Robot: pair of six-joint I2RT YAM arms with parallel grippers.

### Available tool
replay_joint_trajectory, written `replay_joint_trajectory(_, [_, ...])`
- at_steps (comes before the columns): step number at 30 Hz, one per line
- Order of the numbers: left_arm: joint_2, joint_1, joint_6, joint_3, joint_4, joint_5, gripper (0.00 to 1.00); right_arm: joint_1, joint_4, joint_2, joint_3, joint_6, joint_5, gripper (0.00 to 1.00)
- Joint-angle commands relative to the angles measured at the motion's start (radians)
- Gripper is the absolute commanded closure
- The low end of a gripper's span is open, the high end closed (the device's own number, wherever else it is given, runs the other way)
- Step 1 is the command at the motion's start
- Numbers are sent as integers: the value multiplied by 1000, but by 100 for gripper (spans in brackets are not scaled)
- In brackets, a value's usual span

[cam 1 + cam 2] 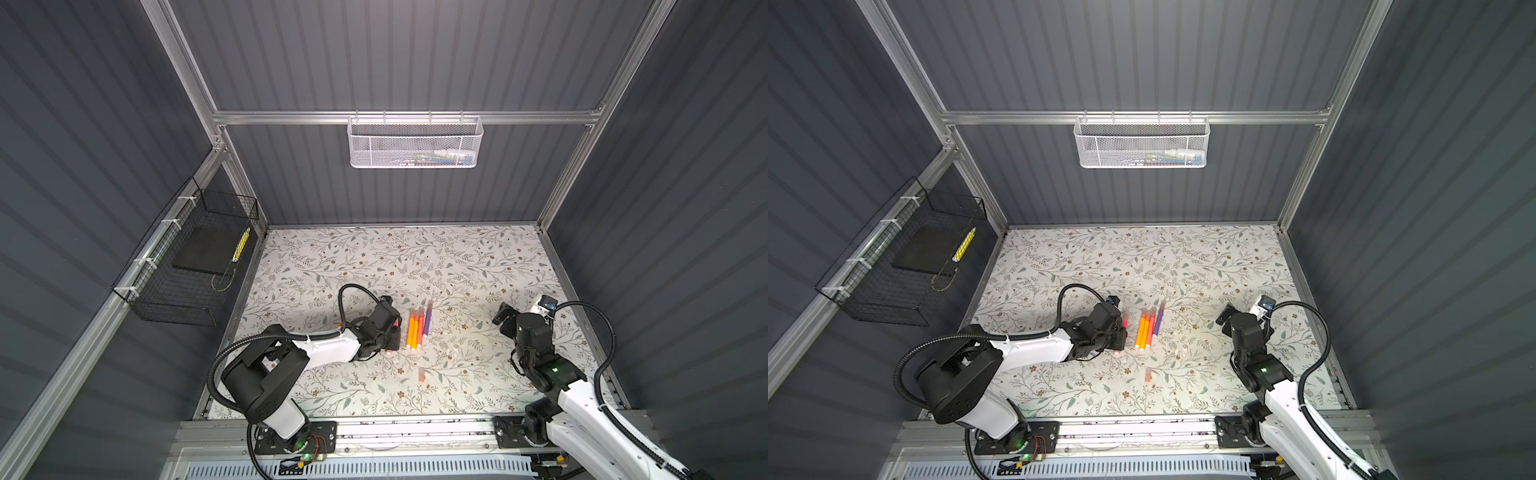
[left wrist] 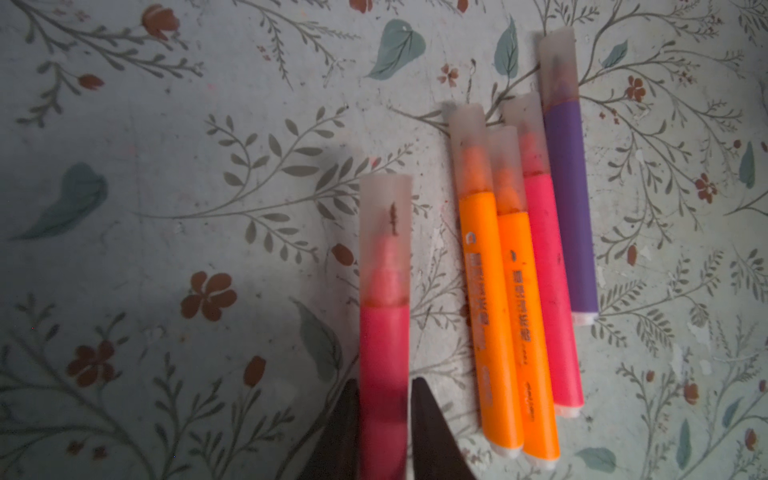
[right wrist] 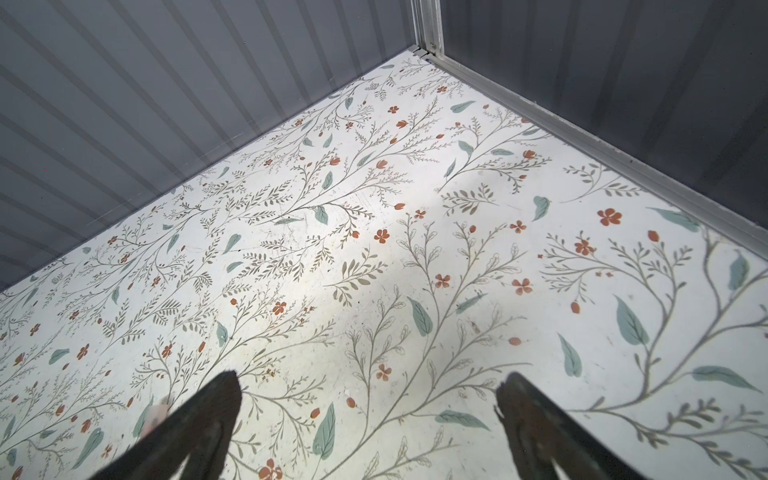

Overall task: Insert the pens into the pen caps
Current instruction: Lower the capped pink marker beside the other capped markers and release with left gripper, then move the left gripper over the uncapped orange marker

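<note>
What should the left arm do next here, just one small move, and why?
Probably open the left gripper wider and lift straight off: its fingers flank the pink pen, which wears its cap and seems to lie on the table beside the row of four capped pens.

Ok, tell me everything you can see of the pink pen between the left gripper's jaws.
The pink pen is a slim pink-red plastic-looking barrel wearing a frosted translucent cap, its tapered tip showing through. It lies flat over the floral table, parallel to the row of four capped pens but apart from it. The left gripper straddles its rear barrel, jaws close on both sides; whether they press it cannot be told.
</note>
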State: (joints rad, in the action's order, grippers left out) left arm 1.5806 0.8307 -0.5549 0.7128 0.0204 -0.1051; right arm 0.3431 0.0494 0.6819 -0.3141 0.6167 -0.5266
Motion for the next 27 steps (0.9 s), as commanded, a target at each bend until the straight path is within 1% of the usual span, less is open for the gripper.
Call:
replay_joint_trajectory(1, [-37,4,4,24,-20,-6,69,-4,-5,-9,9,-16,0,1])
replay_joint_trajectory(4, [-50,5,16,30,-26,-16,62,-4,-5,-17,13,-17,1,1])
replay_joint_trajectory(7, [-95,3,25,39,-71,-64,62,-4,-5,-24,17,-18,3,1])
replay_joint_trajectory(9, [-165,2,26,28,-107,-137,61,-4,-6,-28,18,-18,5,1])
replay_joint_trajectory(13, [-368,-16,5,-33,-194,-336,52,-5,-6,-31,20,-20,7,1])
replay_joint_trajectory(16, [-514,-74,-49,-107,-259,-428,45,-6,-10,-35,23,-20,11,1])
replay_joint_trajectory(18, [-598,-110,-100,-157,-296,-476,44,-7,-10,-34,23,-20,13,1])
replay_joint_trajectory(20, [-662,-147,-135,-205,-317,-493,43,-9,-11,-32,21,-21,16,1])
replay_joint_trajectory(22, [-683,-180,-150,-236,-322,-481,43,-9,-11,-31,21,-22,20,1])
replay_joint_trajectory(25, [-652,-218,-154,-236,-331,-431,43,-9,-11,-35,23,-23,21,1])
replay_joint_trajectory(27, [-622,-223,-166,-224,-335,-423,43,-9,-11,-38,24,-24,21,1])
